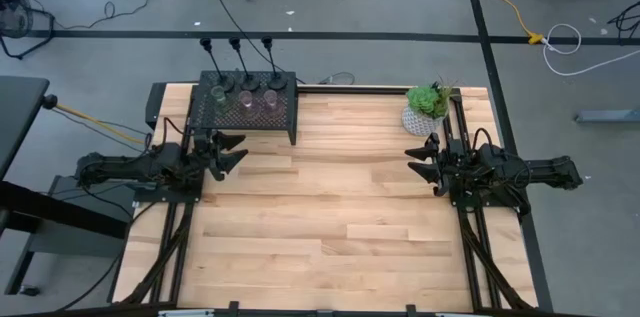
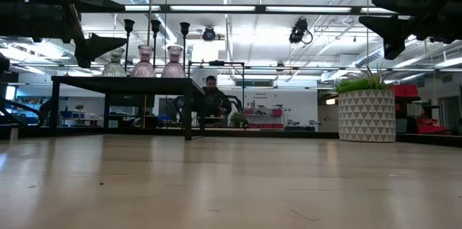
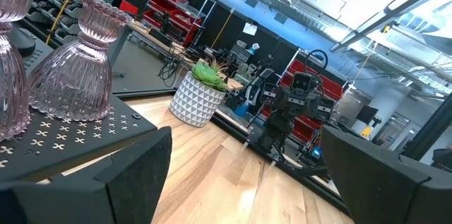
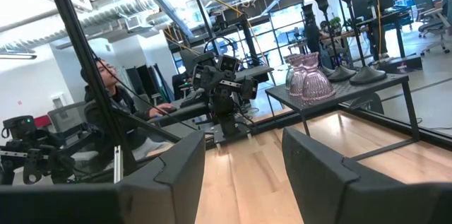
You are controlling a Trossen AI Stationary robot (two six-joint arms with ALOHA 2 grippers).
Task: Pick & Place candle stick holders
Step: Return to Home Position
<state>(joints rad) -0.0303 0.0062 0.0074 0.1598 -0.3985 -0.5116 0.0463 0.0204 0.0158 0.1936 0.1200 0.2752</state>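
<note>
Farther back, a person sits beyond the table.

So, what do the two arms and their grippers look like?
The left arm and right arm are black, built of chunky jointed segments. The left gripper and right gripper each carry two flat, angular black fingers tapering to points. No markings show. A yellow cable leads toward the left arm.
</note>
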